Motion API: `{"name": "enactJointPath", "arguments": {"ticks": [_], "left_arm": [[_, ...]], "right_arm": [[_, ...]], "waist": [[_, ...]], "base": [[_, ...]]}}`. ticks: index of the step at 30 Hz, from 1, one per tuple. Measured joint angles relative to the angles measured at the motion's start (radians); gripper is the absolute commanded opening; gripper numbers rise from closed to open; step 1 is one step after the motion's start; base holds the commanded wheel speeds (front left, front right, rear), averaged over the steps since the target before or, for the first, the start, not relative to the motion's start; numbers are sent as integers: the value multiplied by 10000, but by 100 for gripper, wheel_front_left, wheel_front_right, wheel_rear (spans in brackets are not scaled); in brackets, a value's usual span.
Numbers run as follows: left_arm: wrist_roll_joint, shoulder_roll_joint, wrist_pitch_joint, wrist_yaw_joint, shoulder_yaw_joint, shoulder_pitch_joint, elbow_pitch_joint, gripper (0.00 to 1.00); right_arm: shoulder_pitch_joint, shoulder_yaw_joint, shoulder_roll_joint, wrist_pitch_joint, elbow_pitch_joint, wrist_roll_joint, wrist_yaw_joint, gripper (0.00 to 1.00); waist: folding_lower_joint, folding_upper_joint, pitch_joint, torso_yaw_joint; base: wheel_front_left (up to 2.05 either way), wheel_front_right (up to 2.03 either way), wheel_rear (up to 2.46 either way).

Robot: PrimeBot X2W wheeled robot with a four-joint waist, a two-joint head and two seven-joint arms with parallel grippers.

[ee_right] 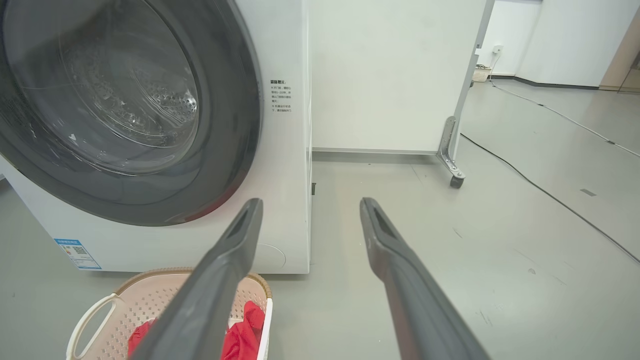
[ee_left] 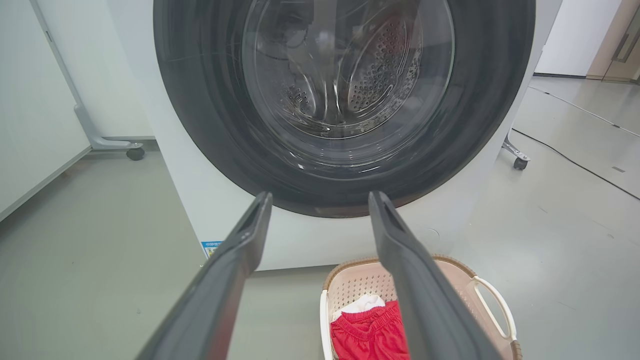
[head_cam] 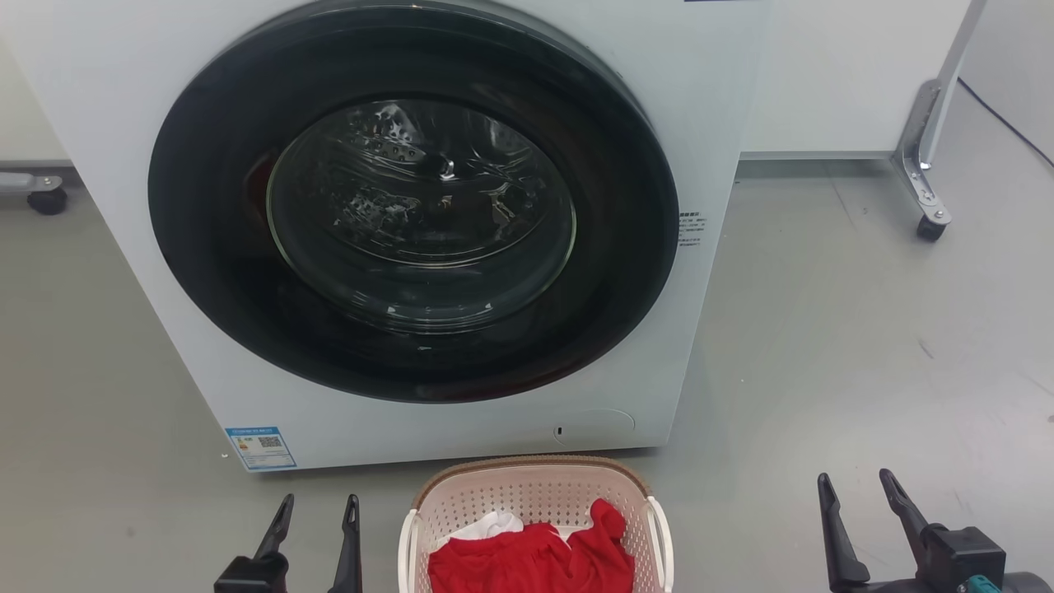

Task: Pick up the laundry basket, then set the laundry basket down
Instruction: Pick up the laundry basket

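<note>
— While the small, pale pink, perforated plastic laundry basket (head_cam: pixel 535 492), with its brown woven-look rim and white side handles, sits on the smooth grey floor (head_cam: pixel 823 346), where is it in relation to the machine?

— It sits just in front of the big white front-loading washer (head_cam: pixel 725 123), below the round, dark-ringed glass door (head_cam: pixel 420 214), which is closed. A crumpled red garment (head_cam: pixel 535 562) and a bit of white cloth (head_cam: pixel 494 524) lie inside the basket.

— And the grippers?

— The left gripper (head_cam: pixel 321 501) hovers just to the basket's left, its two long dark fingers spread apart and gripping nothing. The right gripper (head_cam: pixel 854 478) hangs well off to the basket's right, fingers likewise parted and empty. Neither touches the basket.
</note>
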Motion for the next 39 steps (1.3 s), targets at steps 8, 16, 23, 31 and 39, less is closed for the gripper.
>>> {"name": "enactJointPath", "arguments": {"ticks": [8,16,23,31,39], "left_arm": [[0,6,0,-12,21,-65,178,100],[-8,-150,33,-236,-98,-574,658,100],[-88,-295,428,-366,-224,-1227,1482,100],[-242,-391,974,-619,-234,-2398,2612,100],[-272,-483,1463,-717,-293,-3377,3678,100]], "right_arm": [[-9,-40,17,0,48,31,13,100],[-473,-17,94,0,408,79,117,100],[-1187,35,201,146,1081,176,293,100],[-2243,314,443,460,1891,113,468,100],[-3347,380,803,732,2863,125,562,100]], "waist": [[0,0,265,24],[0,0,863,9],[1,0,1590,-57],[2,1,2583,-121],[2,2,3618,-193]], "base": [[0,0,0],[0,0,0],[0,0,0],[0,0,0],[0,0,0]]}}
